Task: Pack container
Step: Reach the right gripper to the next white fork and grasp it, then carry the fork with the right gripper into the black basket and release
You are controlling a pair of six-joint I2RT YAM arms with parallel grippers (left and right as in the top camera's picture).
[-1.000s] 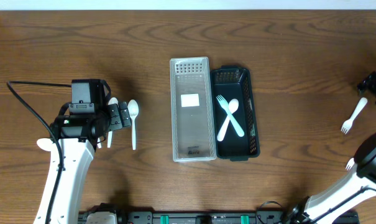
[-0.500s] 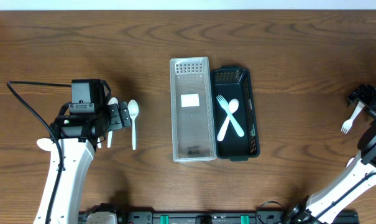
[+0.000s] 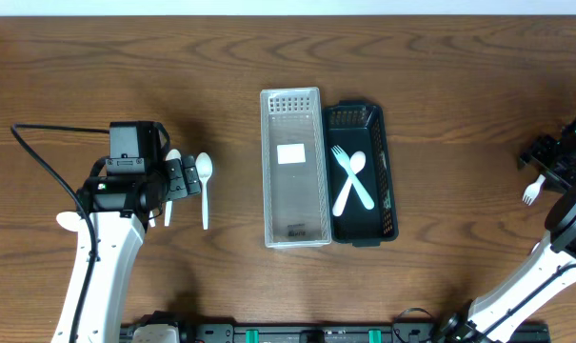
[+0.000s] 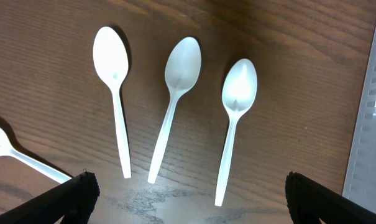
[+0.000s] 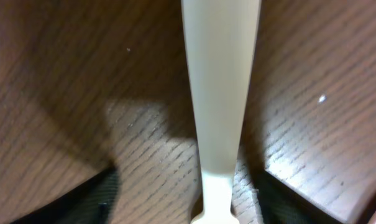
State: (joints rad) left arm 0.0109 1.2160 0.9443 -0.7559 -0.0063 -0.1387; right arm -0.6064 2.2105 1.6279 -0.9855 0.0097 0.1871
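Note:
A clear container and a black basket stand side by side at mid-table. The basket holds a white fork and a white spoon, crossed. My left gripper is open and empty, well above three white spoons lying side by side; its fingers straddle their handle ends. My right gripper is open at the far right, its fingers on either side of the handle of a white fork, whose tines show overhead.
Another white spoon lies left of the three, also by the left arm overhead. The clear container's edge shows at the right of the left wrist view. A white utensil tip shows by the right arm.
My right gripper has moved from the table's right edge inward and down over the fork's handle. The left arm and the spoons have not moved.

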